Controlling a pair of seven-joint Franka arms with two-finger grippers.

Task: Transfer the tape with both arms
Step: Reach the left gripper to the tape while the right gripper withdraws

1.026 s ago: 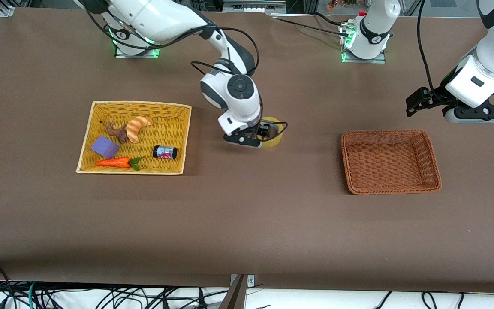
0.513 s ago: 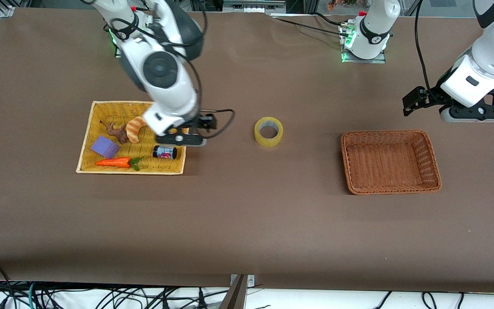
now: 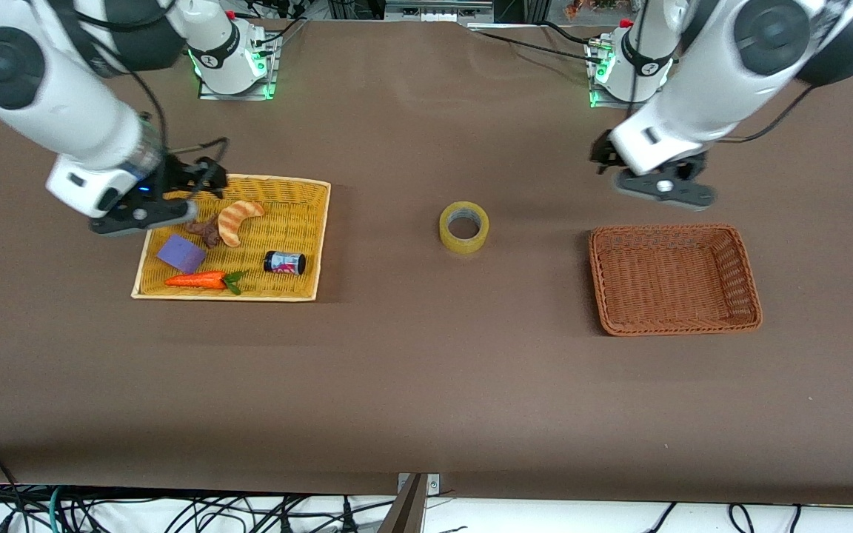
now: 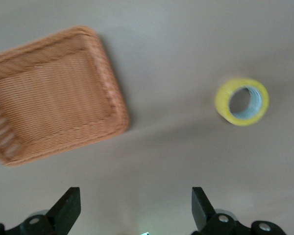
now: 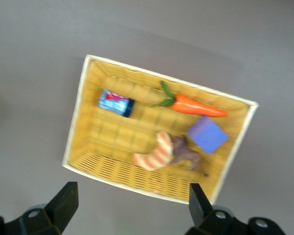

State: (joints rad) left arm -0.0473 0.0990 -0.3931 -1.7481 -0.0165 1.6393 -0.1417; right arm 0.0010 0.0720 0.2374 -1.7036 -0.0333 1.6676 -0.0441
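The tape, a yellowish ring, lies flat on the brown table between the two baskets; it also shows in the left wrist view. My left gripper hangs open and empty in the air over the table, beside the brown basket's edge nearest the robots; its own view shows the jaws wide apart. My right gripper is open and empty over the yellow basket's corner toward the right arm's end; its own view shows it open too.
The yellow basket holds a croissant, a purple block, a carrot, a small black can and a brown figure. The brown basket also shows in the left wrist view.
My right gripper let go of the tape in the middle of the table and swung back over the yellow basket. My left arm swung in from the table's end toward the brown basket.
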